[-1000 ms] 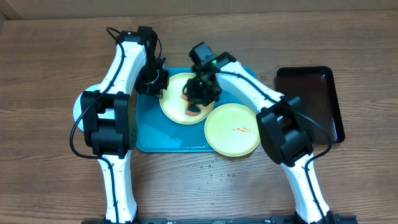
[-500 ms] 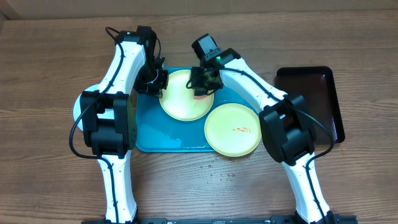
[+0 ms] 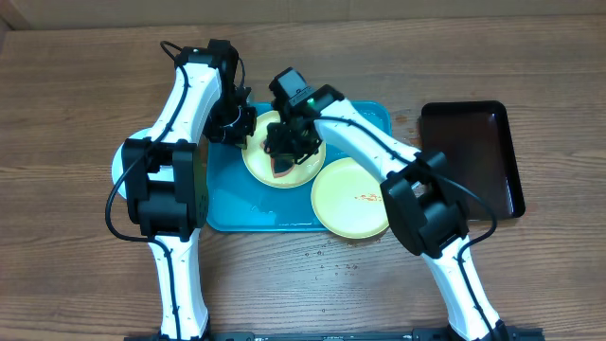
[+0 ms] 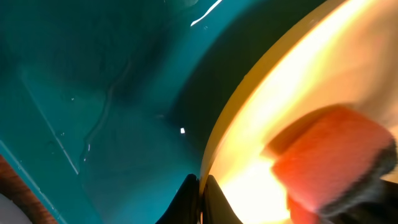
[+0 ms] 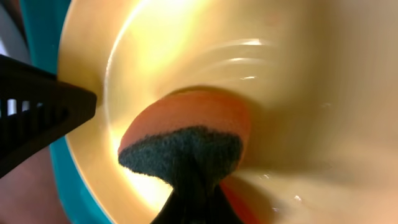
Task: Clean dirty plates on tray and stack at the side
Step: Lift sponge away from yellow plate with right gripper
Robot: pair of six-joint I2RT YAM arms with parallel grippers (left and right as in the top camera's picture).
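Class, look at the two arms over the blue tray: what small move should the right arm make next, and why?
Probably sweep the sponge sideways across the plate. The right gripper is shut on the sponge, which sits against the plate's inner surface, while the left gripper pinches the rim to steady the plate on the tray.

Pale plate (image 3: 116, 163) partly hidden under right arm; sponge (image 4: 329, 155) blurred in left wrist view

Brown wood-grain counter (image 3: 76, 85) is seen from above, evenly lit, a pale tan strip (image 3: 398, 8) is shown along its far edge, small specks (image 3: 327, 263) are scattered near its front
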